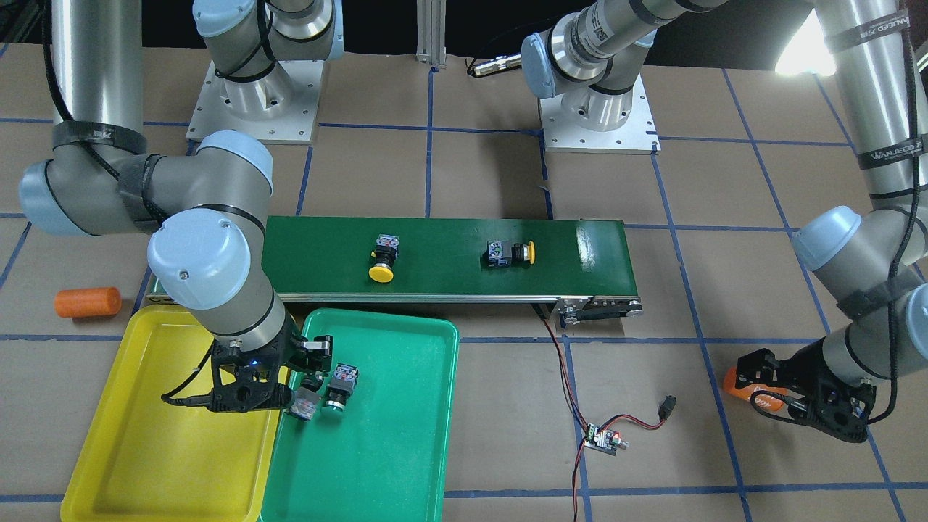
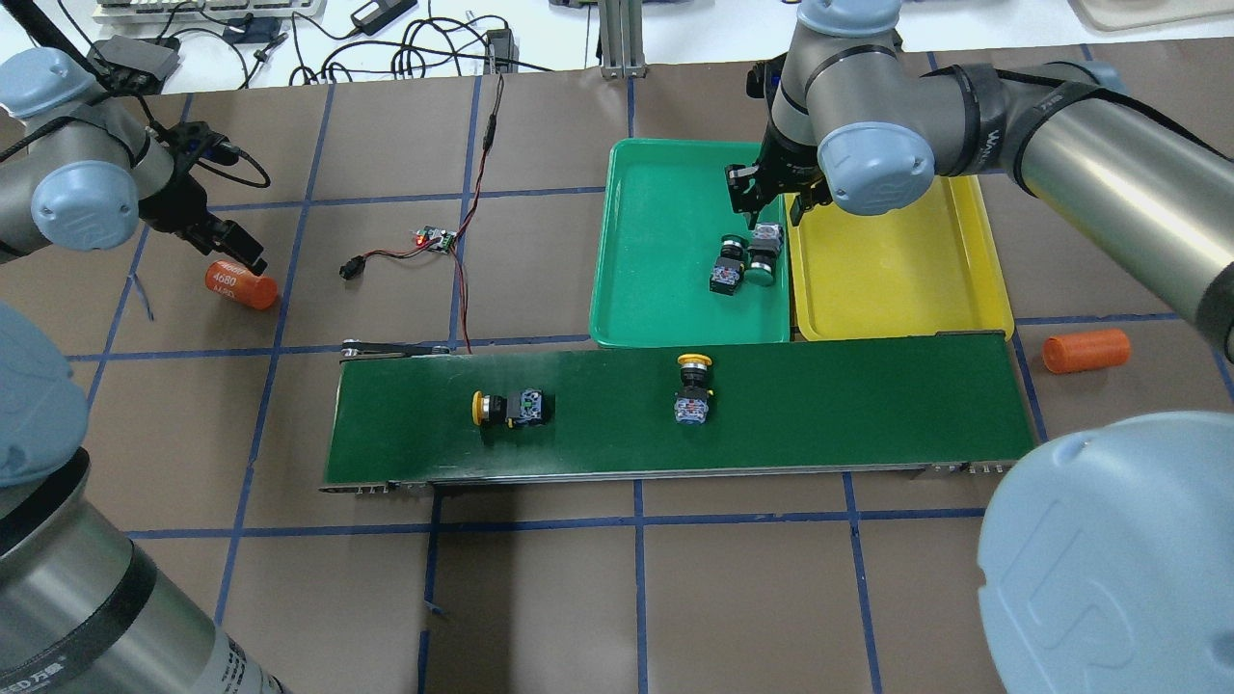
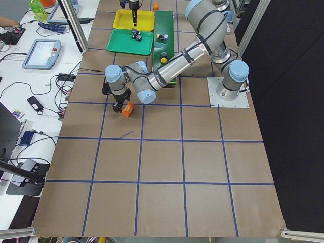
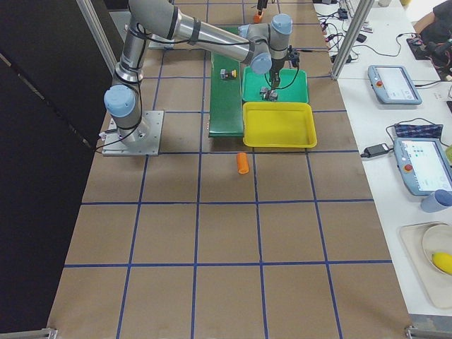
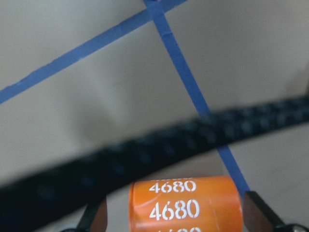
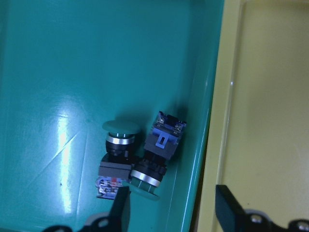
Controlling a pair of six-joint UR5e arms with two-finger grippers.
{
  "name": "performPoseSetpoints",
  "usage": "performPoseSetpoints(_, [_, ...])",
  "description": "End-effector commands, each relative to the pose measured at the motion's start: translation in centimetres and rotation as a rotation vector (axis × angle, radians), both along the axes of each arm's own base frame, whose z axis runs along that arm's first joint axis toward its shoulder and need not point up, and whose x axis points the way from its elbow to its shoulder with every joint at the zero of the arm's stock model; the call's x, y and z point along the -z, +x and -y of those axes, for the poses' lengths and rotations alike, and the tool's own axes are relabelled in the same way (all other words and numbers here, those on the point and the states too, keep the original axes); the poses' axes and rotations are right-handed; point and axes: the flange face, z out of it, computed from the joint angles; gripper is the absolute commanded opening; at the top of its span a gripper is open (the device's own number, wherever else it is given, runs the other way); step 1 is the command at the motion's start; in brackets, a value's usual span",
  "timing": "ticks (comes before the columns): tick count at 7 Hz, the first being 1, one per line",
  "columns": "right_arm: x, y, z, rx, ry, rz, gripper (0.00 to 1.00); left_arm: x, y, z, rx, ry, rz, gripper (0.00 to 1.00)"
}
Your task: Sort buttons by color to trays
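Two green buttons (image 2: 730, 267) (image 2: 764, 258) lie side by side, touching, in the teal green tray (image 2: 656, 241) near its right wall. My right gripper (image 2: 771, 204) hangs just above them, open, with nothing held; the wrist view shows its fingertips (image 6: 227, 208) straddling the wall shared with the yellow tray (image 2: 897, 280), which holds nothing. Two yellow buttons (image 2: 496, 408) (image 2: 693, 383) lie on the dark-green conveyor belt (image 2: 819, 414). My left gripper (image 2: 246, 262) is far left, open, its fingers on either side of an orange cylinder (image 5: 186, 208).
A second orange cylinder (image 2: 1086, 351) lies on the table beyond the belt's right end. A small circuit board (image 2: 434, 239) with red and black wires lies left of the green tray. Blue tape lines grid the brown table.
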Motion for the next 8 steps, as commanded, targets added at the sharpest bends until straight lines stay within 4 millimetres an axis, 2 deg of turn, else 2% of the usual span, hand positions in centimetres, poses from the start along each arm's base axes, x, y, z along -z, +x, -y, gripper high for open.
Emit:
performPoseSetpoints(1, [-1.0,-1.3,-0.7,-0.021,0.039,-0.013,1.0,0.2,0.2,-0.2,-0.046,0.009,0.003,1.0])
performPoseSetpoints(2, [-3.9,-4.6,-2.0,-0.053,0.073,-0.022,1.0,0.5,0.2,-0.2,-0.047,0.014,0.003,1.0])
performPoseSetpoints(3, [-5.7,-8.3,-4.7,-0.036,0.133,-0.002,1.0,0.3,0.2,-0.1,-0.049,0.009,0.007,1.0])
performPoseSetpoints(4, [-7.6,-9.5,-8.3,-0.017,0.128,-0.004,1.0,0.6,0.2,-0.2,-0.064,0.013,0.006,1.0])
performPoseSetpoints(5, [-5.1,-9.4,-12.1,-0.004,0.173,-0.008,0.98,1.2,0.1,-0.3,-0.067,0.022,0.0,1.0])
performPoseSetpoints(6, [-3.1,-9.2,-14.8,-0.001,0.131,-0.016,0.98,2.2,-0.1,-0.8,-0.068,0.04,-0.006,1.0])
performPoseSetpoints(7, [-1.5,-8.9,-17.0,0.012,0.1,-0.019,1.0,3.0,-0.3,-1.3,-0.074,0.055,-0.012,1.0])
performPoseSetpoints(8, [-0.7,-8.5,-17.9,0.033,0.102,-0.017,1.0,3.2,-0.4,-1.4,-0.076,0.054,-0.012,1.0])
